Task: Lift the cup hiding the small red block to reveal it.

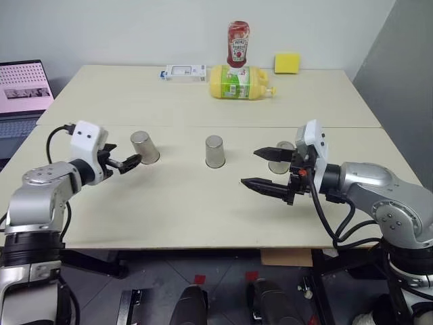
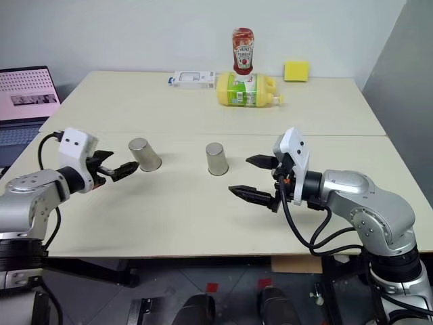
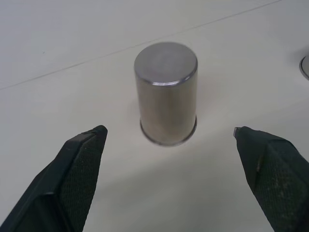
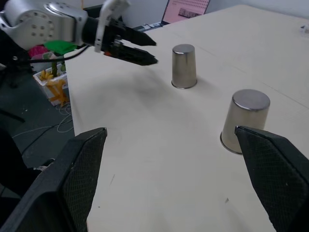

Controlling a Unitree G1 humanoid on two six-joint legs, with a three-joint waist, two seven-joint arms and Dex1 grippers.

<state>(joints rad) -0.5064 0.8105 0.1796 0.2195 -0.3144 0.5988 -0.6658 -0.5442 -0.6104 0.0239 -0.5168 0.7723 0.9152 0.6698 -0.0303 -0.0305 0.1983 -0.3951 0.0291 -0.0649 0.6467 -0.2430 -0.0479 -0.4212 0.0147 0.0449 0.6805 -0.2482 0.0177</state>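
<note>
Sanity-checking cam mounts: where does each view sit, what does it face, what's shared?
Left eye, right eye: head, looking down over the table; left gripper, right gripper, both open.
Left wrist: along its own fingers at the left cup.
Right wrist: across the table at the middle cup, with the left cup and left gripper beyond.
Shared: left cup.

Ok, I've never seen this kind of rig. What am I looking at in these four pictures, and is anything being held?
Two pictures look down from the robot's head; the other two come from cameras on its wrists, looking along the black fingers. On the pale table stand three upturned metal cups: the left cup, the middle cup and the right cup. At the back are a ketchup bottle, a yellow bottle on its side, a small box and a sponge. The left gripper is open, facing the left cup. The right gripper is open too. Nothing is held.
</note>
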